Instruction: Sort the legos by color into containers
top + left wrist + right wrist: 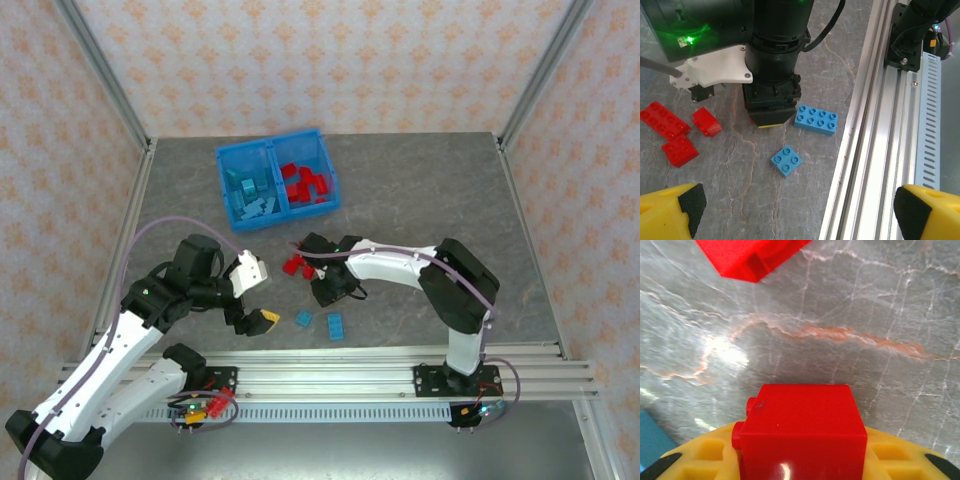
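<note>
Yellow right fingers (700,455) clench one red brick (800,440); left fingers (670,210) gape; two blue bricks (815,119) (787,160) lie loose.

Red legos (662,120), light-blue legos (816,119), bright-blue bin (270,142), grey-veined table (430,190)

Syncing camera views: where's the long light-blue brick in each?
Top external: long light-blue brick by the front rail.
Left wrist: brick centre, beside the rail.
Right wrist: blue sliver bottom left, brick unclear.
Shared landmark: right gripper shut on red brick.
</note>
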`<state>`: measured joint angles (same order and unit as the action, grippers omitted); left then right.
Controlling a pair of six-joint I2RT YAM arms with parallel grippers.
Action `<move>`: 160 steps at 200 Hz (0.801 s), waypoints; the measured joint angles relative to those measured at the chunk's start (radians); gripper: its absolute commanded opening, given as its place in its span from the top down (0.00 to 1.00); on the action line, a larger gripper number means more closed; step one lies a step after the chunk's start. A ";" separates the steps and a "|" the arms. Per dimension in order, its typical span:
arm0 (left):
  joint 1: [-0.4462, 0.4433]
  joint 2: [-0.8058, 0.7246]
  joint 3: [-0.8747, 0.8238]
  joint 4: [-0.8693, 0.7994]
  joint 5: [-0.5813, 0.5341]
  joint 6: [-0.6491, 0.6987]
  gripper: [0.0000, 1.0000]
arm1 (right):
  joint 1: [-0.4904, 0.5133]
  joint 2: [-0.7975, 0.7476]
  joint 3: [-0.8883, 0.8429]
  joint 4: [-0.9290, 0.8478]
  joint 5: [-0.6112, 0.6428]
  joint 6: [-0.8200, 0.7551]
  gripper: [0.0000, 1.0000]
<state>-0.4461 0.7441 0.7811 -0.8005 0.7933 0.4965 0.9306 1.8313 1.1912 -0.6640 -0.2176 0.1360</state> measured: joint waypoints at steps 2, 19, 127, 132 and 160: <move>0.000 0.000 0.000 0.000 0.002 0.001 0.00 | 0.000 -0.006 -0.002 0.003 -0.004 0.005 0.62; 0.000 -0.016 -0.009 0.013 0.031 0.004 0.00 | -0.006 -0.072 -0.003 0.023 -0.024 0.031 0.62; -0.004 -0.045 -0.055 0.244 -0.409 -0.401 0.00 | -0.194 0.021 0.439 0.282 0.152 0.150 0.60; -0.004 -0.028 -0.041 0.238 -0.455 -0.438 0.00 | -0.202 0.064 0.469 0.282 0.162 0.152 0.60; -0.004 0.035 -0.016 0.229 -0.605 -0.629 0.00 | -0.238 0.298 0.662 0.241 0.203 0.152 0.55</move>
<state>-0.4500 0.7792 0.7650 -0.5716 0.1879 -0.1322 0.6922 2.1296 1.8530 -0.4225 -0.0143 0.2878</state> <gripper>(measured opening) 0.996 0.426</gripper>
